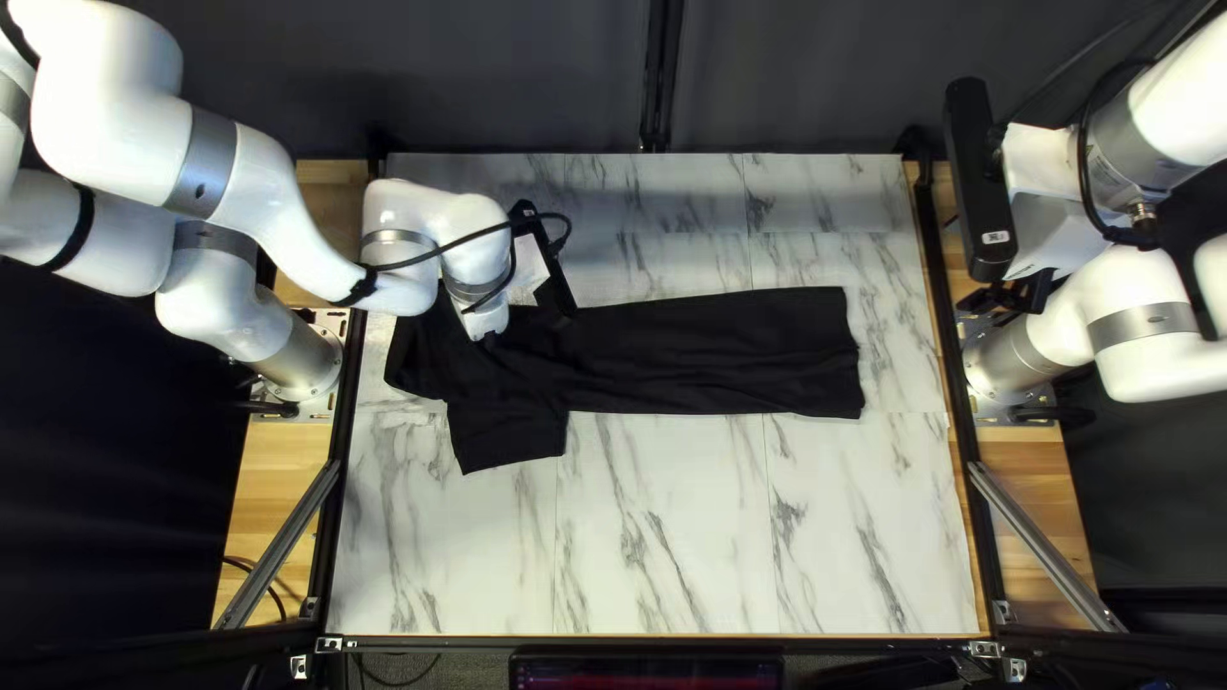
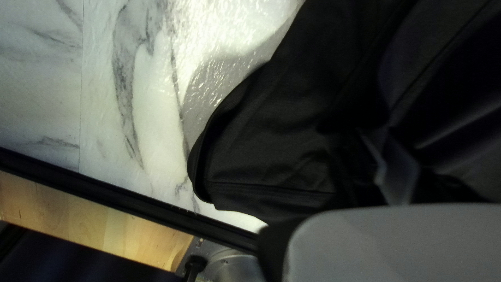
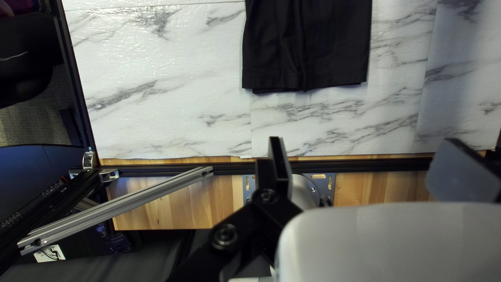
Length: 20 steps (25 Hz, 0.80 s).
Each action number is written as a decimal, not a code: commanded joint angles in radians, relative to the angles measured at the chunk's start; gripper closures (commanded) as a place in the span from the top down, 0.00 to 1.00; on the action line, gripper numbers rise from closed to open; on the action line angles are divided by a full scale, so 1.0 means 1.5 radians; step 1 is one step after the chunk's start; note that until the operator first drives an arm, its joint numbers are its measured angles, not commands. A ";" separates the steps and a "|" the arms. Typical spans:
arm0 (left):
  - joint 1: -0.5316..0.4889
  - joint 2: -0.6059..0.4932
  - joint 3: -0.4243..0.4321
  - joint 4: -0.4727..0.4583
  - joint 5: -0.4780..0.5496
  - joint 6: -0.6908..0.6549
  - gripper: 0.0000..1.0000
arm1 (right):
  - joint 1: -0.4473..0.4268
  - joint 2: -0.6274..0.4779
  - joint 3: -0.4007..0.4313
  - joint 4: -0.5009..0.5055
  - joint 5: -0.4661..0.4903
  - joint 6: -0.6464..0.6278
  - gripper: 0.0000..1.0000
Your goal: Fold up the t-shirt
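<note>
The black t-shirt (image 1: 716,352) lies lengthwise across the table as a long narrow strip, its straight end toward the right and a sleeve sticking out toward the near edge. My left gripper (image 1: 488,335) is over its left part, fingertips hidden in the top left view. In the left wrist view, my left gripper (image 2: 368,143) has its dark fingers close together on creased cloth of the t-shirt (image 2: 271,146). My right gripper (image 1: 1010,299) hangs above the table's right edge. In the right wrist view my right gripper (image 3: 368,149) has its fingers wide apart, the t-shirt's end (image 3: 308,47) ahead.
Marble-patterned tabletop (image 1: 665,537) shows on the near side of the cloth and beyond it. Black rails (image 1: 956,383) run along the table's sides, with wooden strips outside them. My left arm (image 1: 256,192) reaches over the table's far left part.
</note>
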 commanded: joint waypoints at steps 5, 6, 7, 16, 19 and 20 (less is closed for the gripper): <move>-0.024 -0.009 -0.005 0.014 0.034 -0.036 1.00 | 0.000 0.000 0.000 0.000 0.000 0.000 1.00; -0.023 -0.004 -0.008 0.015 0.033 -0.035 1.00 | 0.000 0.000 0.000 0.000 0.000 0.000 1.00; -0.016 0.011 -0.017 0.016 0.025 -0.027 1.00 | 0.000 0.000 0.000 0.000 0.000 0.000 1.00; 0.017 0.072 -0.061 0.005 -0.005 0.020 1.00 | 0.000 0.000 0.000 0.000 0.000 0.000 1.00; 0.001 0.082 -0.070 -0.017 -0.036 0.026 1.00 | 0.000 0.000 0.000 0.000 0.000 0.000 1.00; -0.002 0.088 -0.075 -0.026 -0.048 0.030 1.00 | 0.000 0.000 0.000 0.000 0.000 0.000 1.00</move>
